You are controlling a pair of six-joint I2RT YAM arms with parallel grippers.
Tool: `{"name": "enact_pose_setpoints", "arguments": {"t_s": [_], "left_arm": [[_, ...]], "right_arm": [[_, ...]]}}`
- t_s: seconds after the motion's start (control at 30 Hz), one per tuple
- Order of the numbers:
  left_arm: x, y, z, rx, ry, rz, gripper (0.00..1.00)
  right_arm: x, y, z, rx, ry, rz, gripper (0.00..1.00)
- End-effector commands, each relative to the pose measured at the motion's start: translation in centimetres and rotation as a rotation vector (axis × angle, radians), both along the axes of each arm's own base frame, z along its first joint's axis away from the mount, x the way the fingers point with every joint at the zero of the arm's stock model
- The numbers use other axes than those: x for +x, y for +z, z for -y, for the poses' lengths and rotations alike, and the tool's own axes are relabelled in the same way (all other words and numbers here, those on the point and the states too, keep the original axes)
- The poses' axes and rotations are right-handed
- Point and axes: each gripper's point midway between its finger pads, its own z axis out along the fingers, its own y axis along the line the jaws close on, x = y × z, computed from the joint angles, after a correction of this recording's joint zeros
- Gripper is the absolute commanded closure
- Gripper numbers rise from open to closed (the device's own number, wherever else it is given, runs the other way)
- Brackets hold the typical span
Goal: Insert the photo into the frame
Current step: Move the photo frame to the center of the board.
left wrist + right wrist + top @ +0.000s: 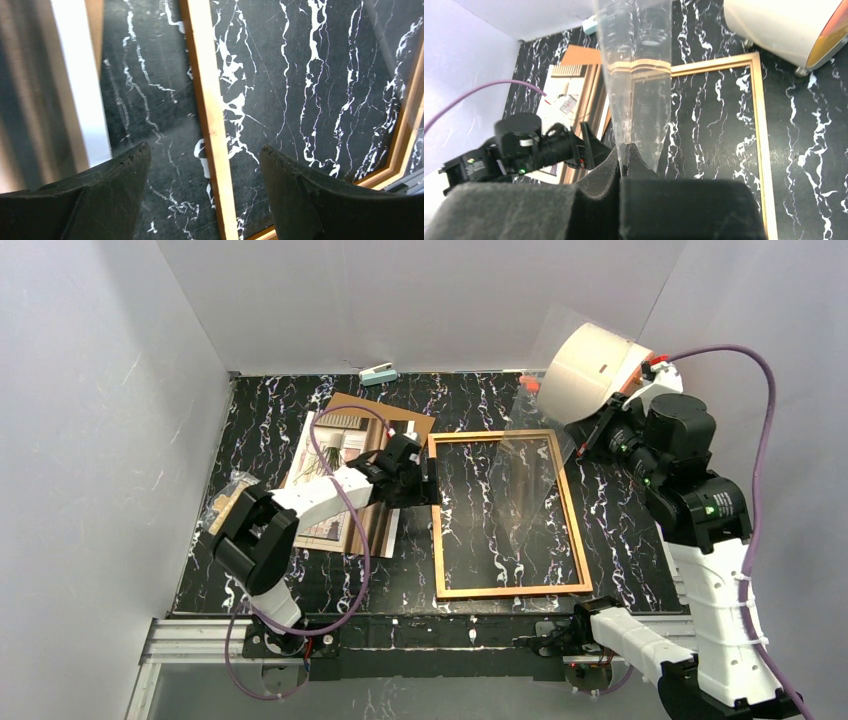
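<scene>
The frame (510,590), thin orange-brown wood, lies flat in the middle of the black marble table. The photo (305,465), with striped print and white border, lies left of it, partly on a brown backing board (355,405) and partly under my left arm. My left gripper (425,482) is open, its fingers astride the frame's left rail (210,125); the photo's white edge (80,85) shows at left. My right gripper (624,150) is shut on a clear sheet (639,90), held tilted over the frame's right half (530,475).
A white drum-shaped device (590,370) with orange trim stands at the back right corner. A small teal object (379,374) lies by the back wall. A crumpled plastic bag (225,495) lies at the left edge. White walls close in three sides.
</scene>
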Motion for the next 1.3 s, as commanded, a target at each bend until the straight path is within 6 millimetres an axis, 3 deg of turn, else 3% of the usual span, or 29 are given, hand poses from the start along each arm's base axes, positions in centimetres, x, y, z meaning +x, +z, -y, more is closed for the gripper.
{"name": "enact_pose_setpoints", "arguments": {"t_s": [0.0, 0.2, 0.43, 0.67, 0.83, 1.07, 1.2, 1.27], "left_arm": [[0.9, -0.9, 1.3, 0.066, 0.029, 0.024, 0.24], [1.3, -4.2, 0.8, 0.197, 0.069, -0.008, 0.36], [1.2, -6.0, 1.2, 0.229, 0.034, -0.028, 0.57], [3.2, -6.3, -1.5, 0.358, 0.084, 0.001, 0.75], [4.5, -6.3, -4.1, 0.354, 0.119, -0.022, 0.76], [5.3, -6.1, -6.2, 0.328, 0.096, -0.041, 0.73], [5.4, -5.8, -5.9, 0.285, 0.076, -0.051, 0.69], [5.6, -4.6, -5.1, 0.225, 0.062, -0.048, 0.66]], "right_arm": [[0.0, 3.7, 0.7, -0.009, -0.021, 0.119, 0.99], [-0.7, 5.5, 0.2, 0.021, 0.019, 0.180, 0.99], [-0.5, 5.4, 0.0, 0.032, 0.017, 0.170, 0.99], [-0.2, 5.1, -1.2, 0.046, 0.077, 0.147, 0.99], [0.2, 4.6, -2.4, 0.070, 0.127, 0.107, 0.99], [0.6, 3.8, -4.5, 0.105, 0.224, 0.051, 0.99], [0.6, 3.4, -5.6, 0.125, 0.284, 0.019, 0.99], [0.4, 3.4, -6.2, 0.140, 0.323, 0.009, 0.99]]}}
